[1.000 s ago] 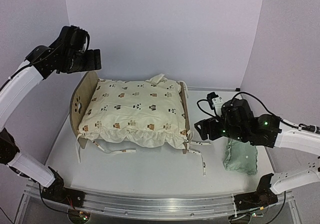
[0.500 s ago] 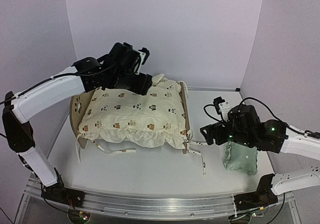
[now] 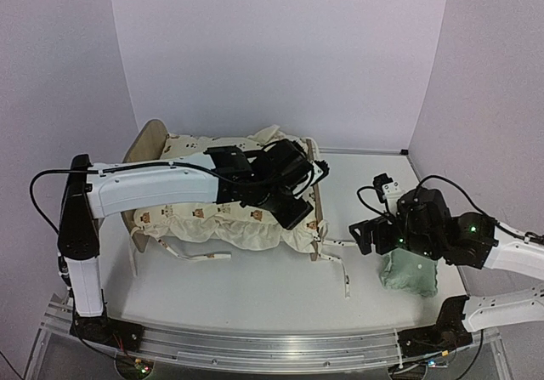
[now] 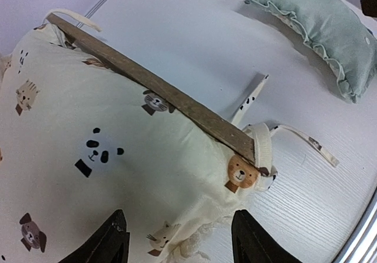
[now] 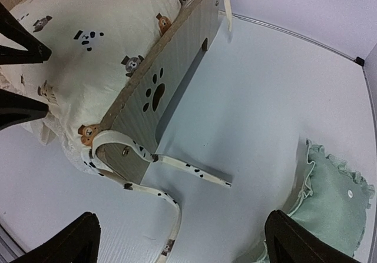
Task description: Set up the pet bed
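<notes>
The pet bed (image 3: 146, 146) is a light-wood frame at left centre; its striped base is hidden under the cream bear-print cushion (image 3: 212, 223) that covers it. Its right end board with the paw-print cutout (image 5: 171, 80) faces my right wrist camera, and its top edge (image 4: 165, 92) shows in the left wrist view. My left gripper (image 3: 296, 212) is open just above the cushion's near right corner (image 4: 177, 216), holding nothing. My right gripper (image 3: 360, 237) is open and empty over bare table, to the right of the end board. The mint green pillow (image 3: 410, 274) lies under the right arm.
Spotted cushion ties (image 5: 194, 172) trail on the table (image 5: 265, 98) from the end board's near corner; one tie loops over that corner (image 4: 262, 148). More ties (image 3: 200, 255) hang at the bed's front. Walls close in at the back and sides.
</notes>
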Robot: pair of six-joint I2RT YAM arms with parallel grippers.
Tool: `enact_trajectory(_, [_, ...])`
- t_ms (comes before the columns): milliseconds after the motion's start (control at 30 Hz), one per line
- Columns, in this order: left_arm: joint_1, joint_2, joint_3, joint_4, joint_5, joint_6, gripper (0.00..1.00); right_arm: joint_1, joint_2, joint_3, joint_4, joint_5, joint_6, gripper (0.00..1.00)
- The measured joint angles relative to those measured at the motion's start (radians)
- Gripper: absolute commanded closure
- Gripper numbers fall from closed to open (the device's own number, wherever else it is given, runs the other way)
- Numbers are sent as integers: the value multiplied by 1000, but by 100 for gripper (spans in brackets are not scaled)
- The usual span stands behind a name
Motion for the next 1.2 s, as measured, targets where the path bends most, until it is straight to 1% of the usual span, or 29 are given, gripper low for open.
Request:
enact_trajectory(100, [-7, 8, -4, -1, 12, 19, 40, 0, -1, -5, -6, 1, 3, 2])
enact_trajectory(333, [-6, 32, -18, 9, 9, 53, 36, 0, 0, -20, -12, 2, 8, 2])
enact_trajectory(433, [-6, 62, -19, 8, 5, 62, 37, 0, 0, -21, -13, 2, 8, 2])
enact_trajectory(533, [-6, 85, -19, 8, -2, 66, 43, 0, 0, -21, -13, 4, 8, 2])
enact_trajectory(633, [-6, 97, -29, 17, -20, 65, 54, 0, 0, -22, -13, 8, 8, 2])
enact_trajectory(700, [-5, 97, -44, 28, -30, 60, 64, 0, -1, -27, -13, 11, 8, 2])
enact_trajectory(733, [-5, 97, -51, 35, -30, 61, 73, 0, -1, -30, -13, 12, 7, 2])
enact_trajectory(800, [-9, 97, -65, 52, -28, 58, 98, 0, -1, -34, -14, 13, 7, 2])
enact_trajectory(867, [-16, 91, -79, 69, -31, 50, 100, 0, -1, -34, -14, 14, 7, 2])
enact_trajectory(1033, [-10, 67, -123, 112, -63, 40, 100, 0, -4, -34, -13, 15, 4, 2])
enact_trajectory(1200, [-3, -6, -199, 140, -76, 37, 100, 0, -10, -34, -13, 12, 0, 2])
